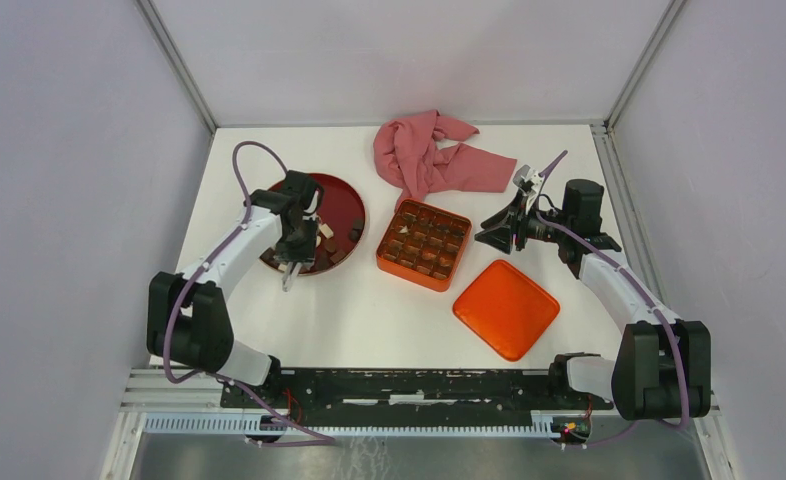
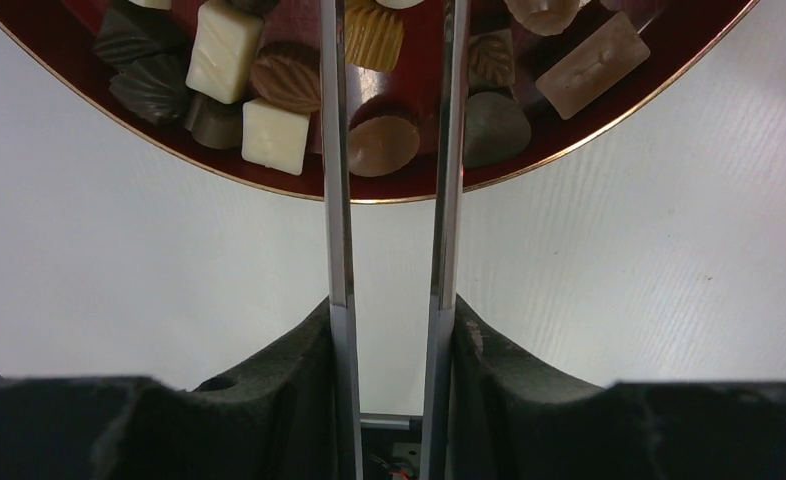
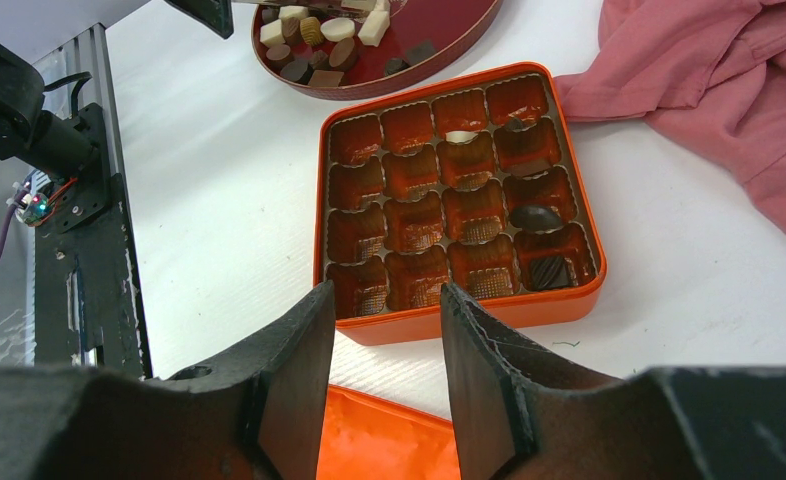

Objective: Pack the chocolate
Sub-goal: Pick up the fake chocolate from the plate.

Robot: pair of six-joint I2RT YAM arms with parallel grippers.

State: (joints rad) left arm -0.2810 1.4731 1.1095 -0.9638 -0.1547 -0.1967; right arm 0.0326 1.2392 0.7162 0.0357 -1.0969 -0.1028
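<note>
1. Chocolate [image 2: 274, 135]: most pieces lie heaped on the near part of the plate [image 1: 347, 200], a round dark-red dish with a thin gold rim, on the left half of the white table [image 1: 269, 320]. The left wrist view shows cream cubes, dark and brown leaf shapes, a ridged gold-coloured shell and a tan bar [image 2: 594, 60]. The bar's top bears a faint relief too blurred to read.
2. Left gripper [image 1: 290, 270]: it points down over the plate's near rim. Its two thin metal fingers [image 2: 336, 200] run parallel with a narrow gap between them. A round brown piece [image 2: 382, 145] lies on the plate in that gap, close against the left finger and apart from the right one. The tips pass beyond the top edge of the wrist view, so whether they touch anything there cannot be told.
3. Tin [image 3: 559, 300]: orange and square, with four by four compartments lined in ribbed brown cups. It stands at mid-table, just right of the plate. A cream piece [image 3: 459, 137] sits in the left-hand column, second from the far side. Dark pieces [image 3: 534, 215] lie in the cells of the far row. The outer walls are plain orange.
4. Right gripper [image 3: 384, 295]: it hovers beside the tin's right wall. Its black fingers [image 3: 304, 350] are part open and hold nothing.
5. Lid [image 1: 506, 308]: plain orange, it lies flat near the tin on its near-right side, apart from it.
6. Cloth [image 1: 434, 155]: pink and crumpled, it lies behind the tin, with one fold just beside the tin's far corner.
</note>
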